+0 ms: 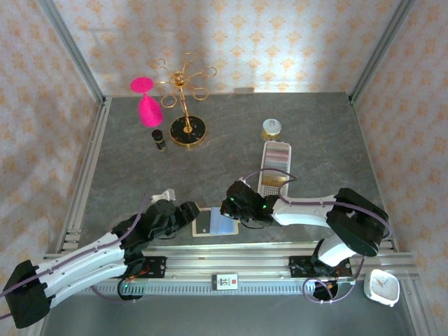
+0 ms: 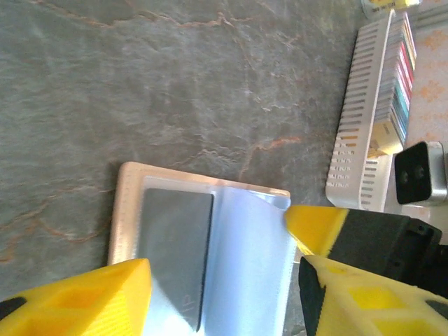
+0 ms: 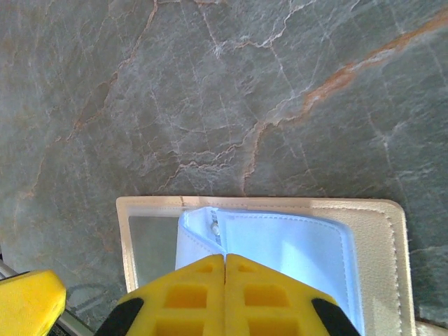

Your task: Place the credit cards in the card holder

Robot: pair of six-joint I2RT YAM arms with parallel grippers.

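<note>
Nearest, along the front edge: metal rail with a small white box on it, and a white clock off at the right corner.

Just past the rail, flat on the grey marbled table: card holder, open like a book, between the two arms. In its left half, a dark grey credit card, square to the stitched frame, seemingly under a clear window. On its right half, a pale blue-white inner flap, one corner slightly raised.

Left gripper over the holder's far-left corner: yellow fingers well apart, nothing held, card and flap showing through the gap. Right gripper from the other side: fingertips pressed together, closed tight, right at the flap's far edge. Cannot tell about any thin leaf pinched between them. One right fingertip close beside the left gripper's right finger, crowding the room above the holder's right half.

On top of the left arm's wrist, a small white piece.

Farther back, right of centre: long white perforated tray full of coloured cards on edge, its near end just beyond the right gripper. Past the tray, a small round jar.

Far left: small dark bottle, gold branching stand just beside it, and a bright pink hourglass shape next to the stand.
</note>
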